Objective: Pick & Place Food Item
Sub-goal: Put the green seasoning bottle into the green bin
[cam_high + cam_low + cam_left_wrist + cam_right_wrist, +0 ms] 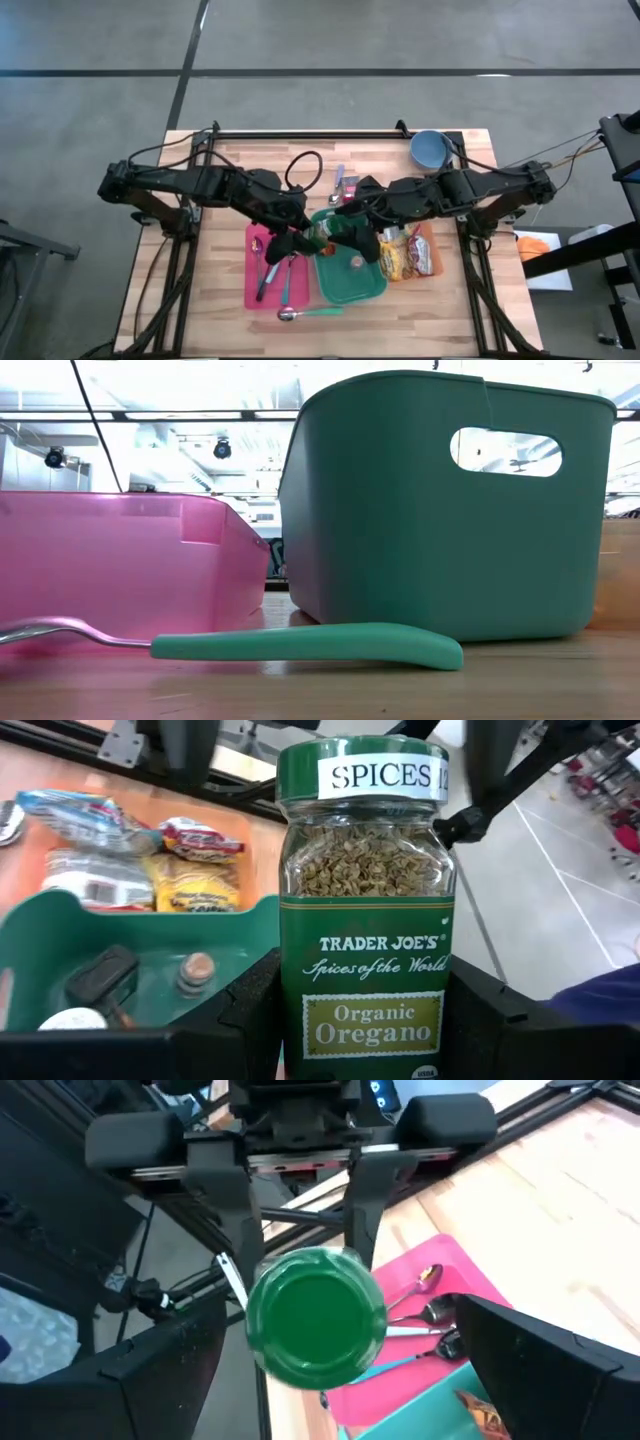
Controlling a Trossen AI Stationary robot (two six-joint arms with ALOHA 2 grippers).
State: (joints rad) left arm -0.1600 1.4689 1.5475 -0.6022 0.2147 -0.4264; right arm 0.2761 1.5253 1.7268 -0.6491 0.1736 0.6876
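Two grippers met over the middle of the table. Left gripper gripped a jar of oregano, one dark finger on each side of the glass, jar upright in the left wrist view, green cap up with a white "SPICES" label across it. Right gripper stood with its fingers spread wide, one on each side of the same jar, not touching it; in the right wrist view the jar's round green cap sat between those fingers with clear gaps either side.

Jar was held in the air at the green bin's far-left corner, between the green bin and the pink tray, as seen from above.

Green bin held a small brown-capped bottle and a dark object beside it. Pink tray, just left of the bin, carried spoons and other cutlery. Orange tray, touching the bin's right side, held packets of food. Green-handled spoon lay on the table in front of bin and tray. Blue bowl sat near the table's far right corner, well apart.
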